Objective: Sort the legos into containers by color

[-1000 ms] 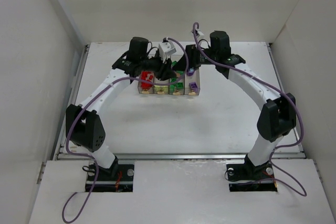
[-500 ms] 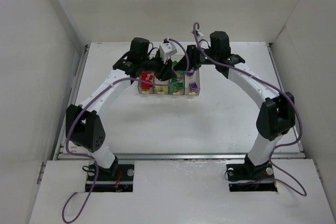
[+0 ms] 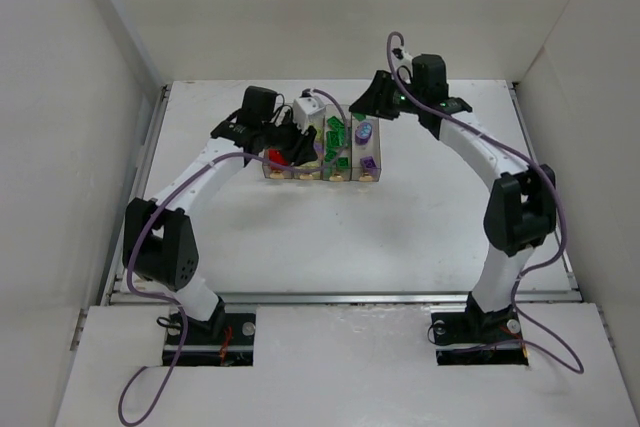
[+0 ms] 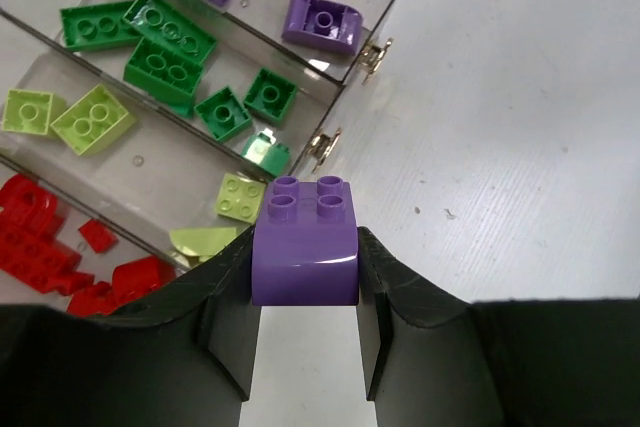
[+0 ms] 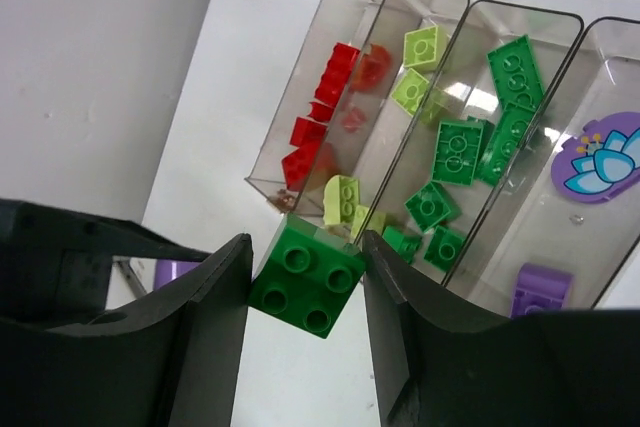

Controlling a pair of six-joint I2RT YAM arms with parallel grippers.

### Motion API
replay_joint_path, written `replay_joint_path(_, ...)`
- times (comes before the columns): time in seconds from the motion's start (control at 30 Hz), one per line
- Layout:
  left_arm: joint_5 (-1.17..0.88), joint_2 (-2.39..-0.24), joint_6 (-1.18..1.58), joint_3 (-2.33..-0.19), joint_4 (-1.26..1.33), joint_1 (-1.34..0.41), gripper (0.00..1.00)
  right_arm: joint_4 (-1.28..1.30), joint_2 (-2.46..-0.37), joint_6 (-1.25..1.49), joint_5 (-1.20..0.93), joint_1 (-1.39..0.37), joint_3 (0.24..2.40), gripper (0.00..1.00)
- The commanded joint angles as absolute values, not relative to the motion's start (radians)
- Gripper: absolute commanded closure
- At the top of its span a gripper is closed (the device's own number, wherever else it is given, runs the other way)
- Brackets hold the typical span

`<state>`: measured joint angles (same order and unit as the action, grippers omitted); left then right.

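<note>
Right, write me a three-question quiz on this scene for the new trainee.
1. True or false: the left tool grips a purple brick.
2. What colour is the brick gripped by the right tool? A red, B green, C lime.
3. How many clear bins are joined in the row?

Key: 1 true; 2 B; 3 four.
</note>
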<state>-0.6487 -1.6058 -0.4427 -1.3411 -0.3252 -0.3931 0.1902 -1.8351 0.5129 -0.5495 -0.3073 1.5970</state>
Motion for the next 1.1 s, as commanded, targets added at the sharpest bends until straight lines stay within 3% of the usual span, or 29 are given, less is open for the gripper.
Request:
replay_joint_path(0.0,-0.641,-1.557,-0.456,-1.339,-0.322,-0.383,1.0,0.146,-1.902,0.54,-0.515,-0.322,1.644,1.0)
replay_joint_path(0.07,-0.641,-1.557,-0.456,-1.348,-0.322,-0.374,1.0,0.146,-1.953,0.552,-0.525,-0.331,1.654,0.93)
replay_joint_path(0.1,-0.641,-1.557,-0.456,-1.357,-0.322,-0.374,1.0,0.146,-1.965,0.552,-0.525,-0.331,1.663,0.81)
replay_joint_path(0.2,-0.632,-1.566,-0.456,-1.367,-0.322,-0.374,1.0,0.146,-2.006,0.552,-0.525,-0.354,1.678,0.65)
replay_joint_path(0.23,-0.632,-1.566,-0.456,-1.376,-0.322,-0.374,1.0,0.146,-2.016,0.552,-0.525,-0.363,1.692,0.55)
replay_joint_path(0.3,-0.632,-1.577,-0.456,-1.388,-0.322,-0.374,1.0,0.146,-2.035,0.552,-0.534,-0.364,1.71,0.47)
replay_joint_path(0.33,-0.632,-1.588,-0.456,-1.388,-0.322,-0.374,1.0,0.146,-2.049,0.552,-0.534,-0.364,1.721,0.31)
replay_joint_path(0.47,-0.632,-1.597,-0.437,-1.419,-0.322,-0.374,1.0,0.164,-2.062,0.563,-0.543,-0.364,1.739,0.0)
replay_joint_path(0.77,-0.631,-1.667,-0.417,-1.515,-0.322,-0.393,1.0,0.164,-1.909,0.545,-0.514,-0.321,1.714,0.0)
replay_joint_path(1.07,-0.603,-1.977,-0.324,-1.802,-0.308,-0.511,1.0,0.238,-1.608,0.545,-0.286,-0.212,1.468,0.0)
